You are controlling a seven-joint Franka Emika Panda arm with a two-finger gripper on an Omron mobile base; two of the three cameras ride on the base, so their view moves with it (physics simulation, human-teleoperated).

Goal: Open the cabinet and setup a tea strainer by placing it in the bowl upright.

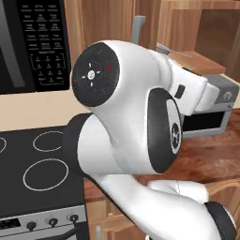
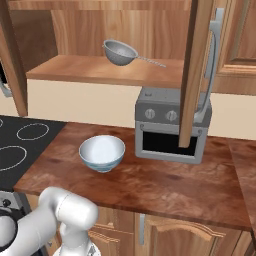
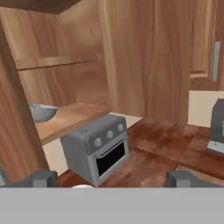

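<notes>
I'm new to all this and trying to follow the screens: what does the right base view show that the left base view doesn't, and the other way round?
Right base view alone: the white bowl on the wooden counter, and the tea strainer's basket on the open cabinet's shelf. Left base view alone: the black microwave, with the arm's big white joints up close. Both share the grey toaster oven, the stovetop and the cabinet.

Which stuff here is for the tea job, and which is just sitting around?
For the job:
cabinet, doors open
tea strainer, on the cabinet shelf
bowl, on the counter
gripper, fingers apart, holding nothing

Just sitting around:
toaster oven
microwave
stove
</notes>
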